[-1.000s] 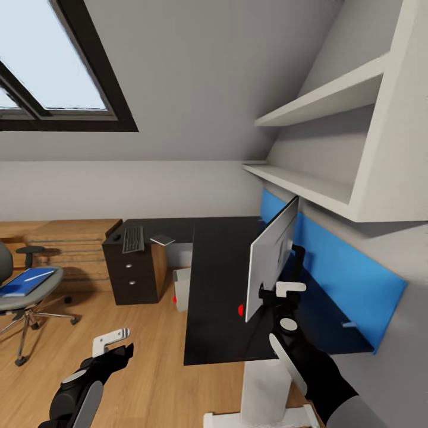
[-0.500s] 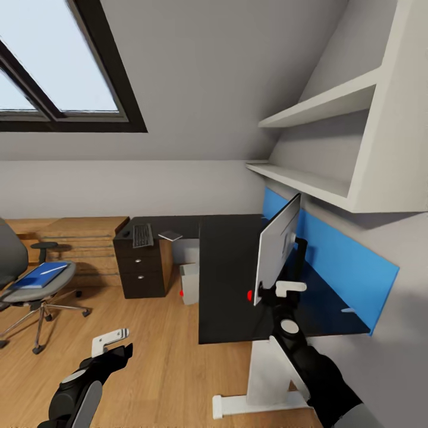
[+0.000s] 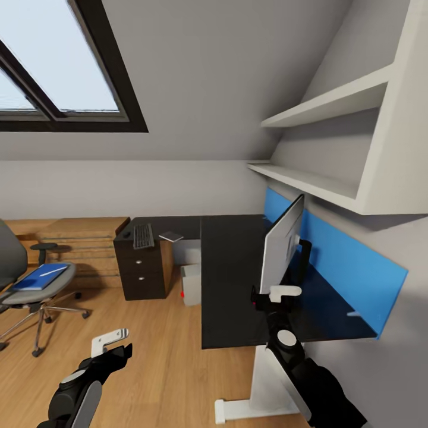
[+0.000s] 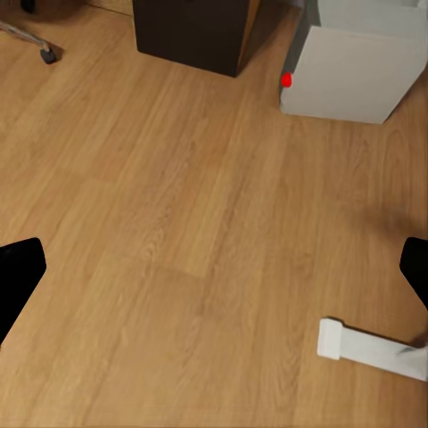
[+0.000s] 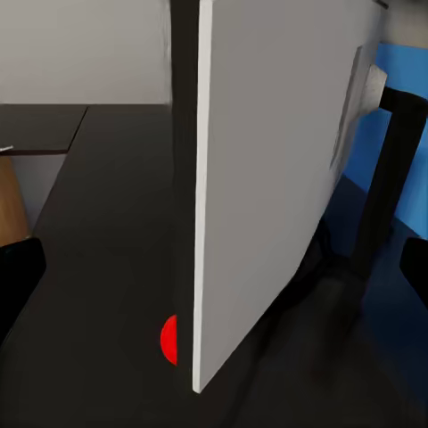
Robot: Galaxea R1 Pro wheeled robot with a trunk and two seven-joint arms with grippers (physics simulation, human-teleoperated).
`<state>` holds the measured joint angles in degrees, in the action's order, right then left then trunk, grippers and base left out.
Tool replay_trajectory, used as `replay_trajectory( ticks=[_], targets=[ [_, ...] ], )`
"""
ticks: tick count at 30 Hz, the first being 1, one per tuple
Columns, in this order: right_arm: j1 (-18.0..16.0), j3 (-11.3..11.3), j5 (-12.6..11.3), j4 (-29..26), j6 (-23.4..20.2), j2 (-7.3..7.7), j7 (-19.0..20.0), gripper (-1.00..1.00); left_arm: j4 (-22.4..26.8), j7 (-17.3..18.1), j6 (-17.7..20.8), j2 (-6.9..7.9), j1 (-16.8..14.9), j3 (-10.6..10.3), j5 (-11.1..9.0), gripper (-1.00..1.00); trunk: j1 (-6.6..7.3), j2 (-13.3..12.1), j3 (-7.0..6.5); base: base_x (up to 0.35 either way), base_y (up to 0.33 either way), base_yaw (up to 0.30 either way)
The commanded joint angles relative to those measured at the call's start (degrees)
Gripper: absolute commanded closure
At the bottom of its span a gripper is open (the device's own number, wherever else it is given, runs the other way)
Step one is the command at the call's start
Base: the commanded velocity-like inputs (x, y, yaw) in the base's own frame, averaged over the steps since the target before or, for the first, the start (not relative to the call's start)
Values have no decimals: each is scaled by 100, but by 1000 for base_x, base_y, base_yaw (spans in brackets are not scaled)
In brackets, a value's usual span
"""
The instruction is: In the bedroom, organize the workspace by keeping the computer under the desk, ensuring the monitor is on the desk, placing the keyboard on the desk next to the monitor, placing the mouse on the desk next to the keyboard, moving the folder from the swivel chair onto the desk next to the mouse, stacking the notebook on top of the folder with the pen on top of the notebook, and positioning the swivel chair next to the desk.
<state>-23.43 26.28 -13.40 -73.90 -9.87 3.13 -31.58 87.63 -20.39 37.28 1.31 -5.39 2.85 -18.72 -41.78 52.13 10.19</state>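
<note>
The monitor [image 3: 282, 245] stands edge-on on the black desk [image 3: 229, 279], its grey back showing in the head view. My right gripper [image 3: 270, 295] is open at its lower corner, with the panel [image 5: 267, 178] and its red dot between the spread fingers. Low over the floor, my left gripper [image 3: 110, 345] hangs open and empty. Keyboard [image 3: 143, 236], mouse [image 3: 126, 234] and a flat grey notebook [image 3: 170, 236] lie on the far desk end. The computer [image 3: 191, 284] sits under the desk. The blue folder [image 3: 37, 277] with the pen [image 3: 52, 270] lies on the swivel chair [image 3: 24, 294].
A blue panel [image 3: 345, 261] lines the wall behind the desk, with white shelves [image 3: 321, 184] above it. The white desk leg and foot [image 4: 370, 348] stand near my arms. Black drawers [image 3: 142, 274] and a wooden cabinet [image 3: 77, 238] stand at the back. Open wooden floor [image 4: 178, 223] lies to the left.
The whole view has shifted as the camera moved, and the chair now shows further right. My right gripper now covers the monitor's red dot in the head view. The left arm keeps its pose.
</note>
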Motion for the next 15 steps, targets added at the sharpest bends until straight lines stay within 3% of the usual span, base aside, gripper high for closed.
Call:
replay_trajectory(
  ticks=[1, 10, 15],
  targets=[
    [-6, 22, -24, -10, -33, 9, -51, -100, 7, -47, 17, 2, -5, -4, -61, -100, -4, 6, 9, 240, 171, 0],
    [-7, 27, -15, 5, -33, 8, -76, -100, 9, -51, 12, 6, -4, -3, -59, -100, -4, 6, 9, 124, 76, 0],
    [-6, 18, -19, 25, -38, -4, -293, -100, 9, -47, 14, 2, -1, -3, -54, -100, -4, 6, 9, 65, 28, 0]
  ],
)
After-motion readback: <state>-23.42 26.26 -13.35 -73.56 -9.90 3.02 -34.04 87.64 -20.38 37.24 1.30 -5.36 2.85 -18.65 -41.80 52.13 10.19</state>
